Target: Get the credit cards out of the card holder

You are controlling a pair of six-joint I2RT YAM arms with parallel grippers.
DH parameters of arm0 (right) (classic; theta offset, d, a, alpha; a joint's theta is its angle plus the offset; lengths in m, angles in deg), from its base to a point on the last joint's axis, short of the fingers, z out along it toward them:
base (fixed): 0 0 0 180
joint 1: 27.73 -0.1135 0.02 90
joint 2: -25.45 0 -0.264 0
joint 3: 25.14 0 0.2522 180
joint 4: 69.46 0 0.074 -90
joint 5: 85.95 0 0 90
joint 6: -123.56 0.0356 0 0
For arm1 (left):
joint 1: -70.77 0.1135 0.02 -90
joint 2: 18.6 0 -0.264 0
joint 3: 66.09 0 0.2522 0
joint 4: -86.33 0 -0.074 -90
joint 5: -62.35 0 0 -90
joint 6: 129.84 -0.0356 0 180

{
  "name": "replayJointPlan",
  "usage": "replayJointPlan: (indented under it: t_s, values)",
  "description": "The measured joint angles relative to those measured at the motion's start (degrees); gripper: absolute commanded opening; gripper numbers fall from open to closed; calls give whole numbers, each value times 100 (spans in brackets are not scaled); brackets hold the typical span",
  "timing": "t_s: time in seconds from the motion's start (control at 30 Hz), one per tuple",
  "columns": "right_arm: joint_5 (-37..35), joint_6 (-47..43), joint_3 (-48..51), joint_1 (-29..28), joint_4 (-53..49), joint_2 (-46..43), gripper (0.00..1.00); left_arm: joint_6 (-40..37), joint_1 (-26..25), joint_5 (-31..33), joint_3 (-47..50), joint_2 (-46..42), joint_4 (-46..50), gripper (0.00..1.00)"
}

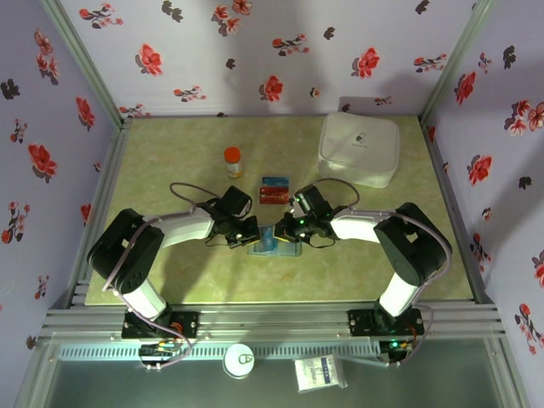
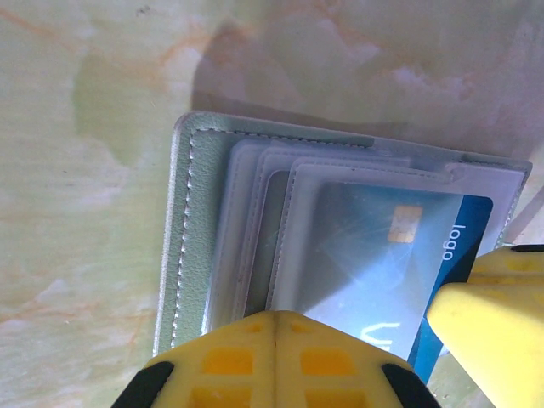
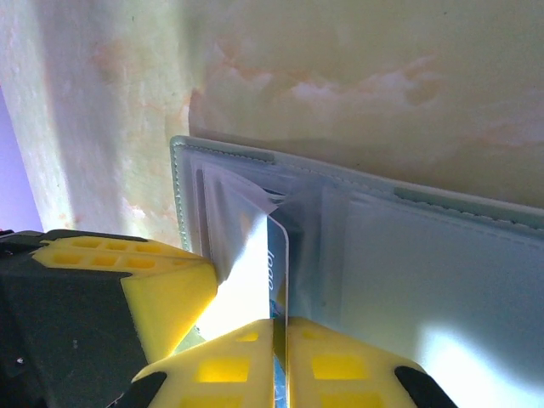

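Observation:
The grey-blue card holder point(image 1: 274, 242) lies open on the table between both grippers, its clear sleeves fanned out. In the left wrist view the card holder point(image 2: 191, 229) has a blue credit card point(image 2: 466, 242) sticking out of a sleeve. My left gripper point(image 2: 276, 316) is shut, with its tips pressed on the sleeves. My right gripper point(image 3: 280, 321) is shut on the edge of that blue credit card point(image 3: 279, 255), which stands partly inside the card holder point(image 3: 425, 272). From above, the left gripper point(image 1: 252, 231) and right gripper point(image 1: 289, 229) meet over the holder. A blue card point(image 1: 274, 181) and a red-orange card point(image 1: 274, 195) lie loose behind it.
An orange-capped bottle point(image 1: 232, 161) stands behind the left arm. A big white rounded case point(image 1: 359, 149) sits at the back right. The right gripper's yellow finger point(image 2: 484, 323) crowds the left wrist view, and the left gripper's finger point(image 3: 136, 276) sits close beside the right one.

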Motion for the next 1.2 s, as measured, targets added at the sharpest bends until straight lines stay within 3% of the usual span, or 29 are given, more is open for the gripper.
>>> replayJointPlan:
  t_s: [0.7, 1.2]
  values:
    - [-26, -63, 72, 87, -155, -273, 8, 0, 0, -2, 2, 0, 0, 0]
    - [-352, -437, -96, 162, -1311, -881, 5, 4, 0, -2, 4, -83, 68, 0]
